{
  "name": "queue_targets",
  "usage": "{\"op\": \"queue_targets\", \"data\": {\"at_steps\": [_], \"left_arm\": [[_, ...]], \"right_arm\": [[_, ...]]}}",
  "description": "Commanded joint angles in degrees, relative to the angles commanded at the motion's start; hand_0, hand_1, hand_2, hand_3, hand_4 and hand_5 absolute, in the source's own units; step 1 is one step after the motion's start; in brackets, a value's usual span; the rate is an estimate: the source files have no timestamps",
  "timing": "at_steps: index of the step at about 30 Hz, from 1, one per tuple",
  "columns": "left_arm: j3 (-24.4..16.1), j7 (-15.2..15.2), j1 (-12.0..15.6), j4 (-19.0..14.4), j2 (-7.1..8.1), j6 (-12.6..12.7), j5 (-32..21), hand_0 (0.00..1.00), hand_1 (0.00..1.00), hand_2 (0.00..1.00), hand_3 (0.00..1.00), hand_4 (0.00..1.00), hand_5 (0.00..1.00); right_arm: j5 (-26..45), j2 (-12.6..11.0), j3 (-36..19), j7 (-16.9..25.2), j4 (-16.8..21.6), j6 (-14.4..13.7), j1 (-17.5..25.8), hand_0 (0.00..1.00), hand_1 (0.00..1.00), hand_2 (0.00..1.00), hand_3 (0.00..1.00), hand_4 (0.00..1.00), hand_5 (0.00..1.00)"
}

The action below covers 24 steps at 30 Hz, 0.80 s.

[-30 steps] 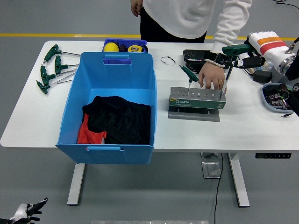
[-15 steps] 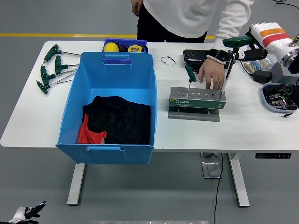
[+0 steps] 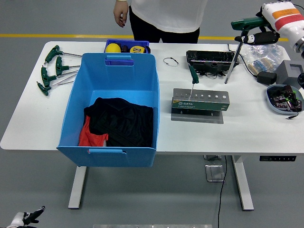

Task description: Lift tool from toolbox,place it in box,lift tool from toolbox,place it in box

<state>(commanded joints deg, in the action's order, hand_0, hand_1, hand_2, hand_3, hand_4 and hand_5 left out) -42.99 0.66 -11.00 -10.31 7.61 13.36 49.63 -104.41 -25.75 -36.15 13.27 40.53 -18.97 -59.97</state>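
Observation:
My right hand [image 3: 259, 32] at the top right is shut on the green handle of a T-handle tool [image 3: 235, 59]. Its long metal shaft slants down to the left, and its tip hangs just above the right end of the grey-green tool stand [image 3: 201, 100]. One more green T-handle tool [image 3: 192, 77] stands upright in the stand's left part. The big blue box [image 3: 76, 102] sits left of the stand, with black and red cloth in its bottom. My left hand [image 3: 26, 217] hangs low at the bottom left corner, below table level, with relaxed fingers.
Several green T-handle tools [image 3: 51, 67] lie at the table's left end. A small blue tray [image 3: 127, 46], a black case [image 3: 209, 58], a plastic bag [image 3: 263, 54] and a grey bowl of parts [image 3: 284, 99] crowd the back and right. A person [image 3: 166, 14] stands at the far side, hands off the table.
My right hand has raised the tool up and to the right, out of the stand. The person's hand has let go of the stand, and the person has stepped left.

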Motion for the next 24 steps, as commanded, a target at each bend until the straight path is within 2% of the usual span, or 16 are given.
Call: {"op": "queue_targets", "data": {"at_steps": [6,10,17,24], "left_arm": [[-0.92,0.12,0.2,0.0,0.06,0.03,0.92,0.613,0.534,0.664,0.704,0.742,0.714],[-1.2,0.16,0.34,0.0,0.04,0.04,1.24,0.615,0.537,0.665,0.703,0.743,0.715],[-0.9,0.12,0.34,0.0,0.08,-0.01,1.11,0.617,0.536,0.665,0.704,0.743,0.716],[-0.73,0.0,0.19,0.0,0.12,0.04,0.94,0.614,0.531,0.664,0.704,0.743,0.717]], "right_arm": [[-0.38,-1.24,-1.56,-0.44,3.98,0.08,-0.51,0.036,0.002,0.002,0.002,0.998,0.744],[-0.73,-1.9,-2.73,-1.0,8.78,0.09,-0.79,0.036,0.002,0.002,0.002,0.998,0.743],[-1.18,-2.18,-2.71,-2.29,18.67,0.65,-1.35,0.036,0.002,0.002,0.002,0.998,0.744],[-1.49,-1.77,-0.38,-3.57,29.25,1.49,-1.37,0.035,0.002,0.002,0.002,0.998,0.744]]}}
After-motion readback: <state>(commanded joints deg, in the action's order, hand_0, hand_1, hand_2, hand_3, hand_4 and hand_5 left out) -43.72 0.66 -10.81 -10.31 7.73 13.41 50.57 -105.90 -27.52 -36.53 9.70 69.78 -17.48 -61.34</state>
